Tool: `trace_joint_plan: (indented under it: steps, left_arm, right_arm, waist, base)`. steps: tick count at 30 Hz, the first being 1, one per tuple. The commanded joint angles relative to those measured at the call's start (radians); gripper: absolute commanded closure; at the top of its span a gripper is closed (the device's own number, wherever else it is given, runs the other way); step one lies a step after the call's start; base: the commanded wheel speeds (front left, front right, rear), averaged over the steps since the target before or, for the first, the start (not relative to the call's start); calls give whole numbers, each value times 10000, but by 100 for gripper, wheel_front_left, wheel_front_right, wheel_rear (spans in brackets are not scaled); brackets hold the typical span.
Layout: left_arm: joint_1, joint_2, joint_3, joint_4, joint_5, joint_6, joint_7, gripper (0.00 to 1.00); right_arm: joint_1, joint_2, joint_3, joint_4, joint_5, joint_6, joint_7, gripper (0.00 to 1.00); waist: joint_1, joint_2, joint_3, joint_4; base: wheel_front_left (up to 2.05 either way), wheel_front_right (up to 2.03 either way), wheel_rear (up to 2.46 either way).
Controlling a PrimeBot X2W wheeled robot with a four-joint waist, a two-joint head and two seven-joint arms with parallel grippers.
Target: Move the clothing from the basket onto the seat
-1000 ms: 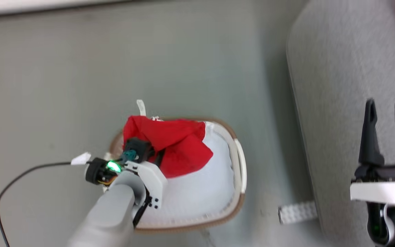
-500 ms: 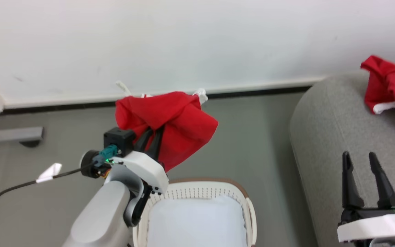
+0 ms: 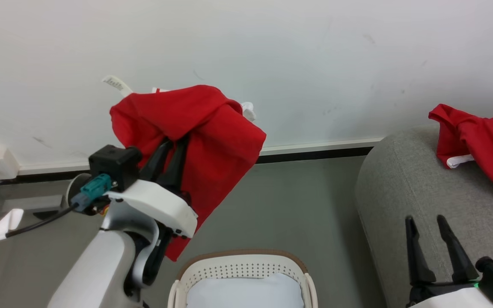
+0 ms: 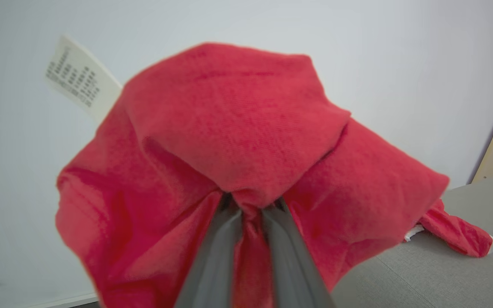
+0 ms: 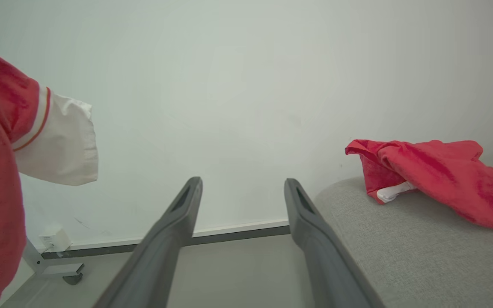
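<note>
Step in hand: this looks like the carry, with one garment lifted out and the seat not yet reached.
Left pincer (image 3: pixel 170 149): clenched on a bunched fold of the red garment (image 3: pixel 203 128). In the left wrist view the cloth caps both fingers and spills down either side.
Right pincer (image 3: pixel 425 219): released, fingers apart and holding nothing, low by the near edge of the seat (image 3: pixel 400 184).
Clothing: the held piece hangs in the air against the wall, above and beyond the basket (image 3: pixel 238 253). Its tail drops past the wrist toward the basket rim. A second red garment (image 3: pixel 486 141) lies on the far right of the seat.
Basket: it stands on the floor under the left arm. The part in view shows a pale lining (image 3: pixel 246 291).
Path: swing the load to your right across the open floor. Hold it high so the hanging tail clears the seat's rounded shoulder instead of dragging on it.
Drop point: aim for the flat top, near the piece already lying there and well in from the curved edge, where soft cloth could slide off.
Release: lower until the tail rests on the upholstery, then spread the fingers.
Risk: the cloth is draped over the fingers and may cling. Draw the pincer back and up, and check that the care label (image 4: pixel 77 79) and the white cuff (image 5: pixel 58 137) come free.
</note>
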Motion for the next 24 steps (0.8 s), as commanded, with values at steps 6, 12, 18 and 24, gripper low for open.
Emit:
trace_joint_plan:
  steps: [6, 12, 18, 24]
  left_arm:
    - [302, 170, -38, -773, 23, 213, 291, 100]
    - [207, 146, -220, -1265, 156, 225, 399, 100]
    - [34, 24, -472, -1463, 162, 150, 503, 100]
    - [32, -98, -769, -1586, 153, 78, 606, 100]
  right_arm:
    - [-8, -219, 1128, -348, 233, 1, 239, 0]
    - [-837, -1153, 3085, -590, 809, 1, 483, 0]
    - [-2301, -1721, 5032, -210, 1393, 1, 520, 0]
    - [-4010, -1641, 6734, 539, 2042, 1, 462, 0]
  waist:
    - [4, -1, 107, -40]
    - [4, -1, 360, -48]
    - [4, -1, 417, -4]
    - [4, -1, 406, -5]
  base:
    - [0, 0, 0]
    - [0, 0, 0]
    - [0, 0, 0]
    - [0, 0, 0]
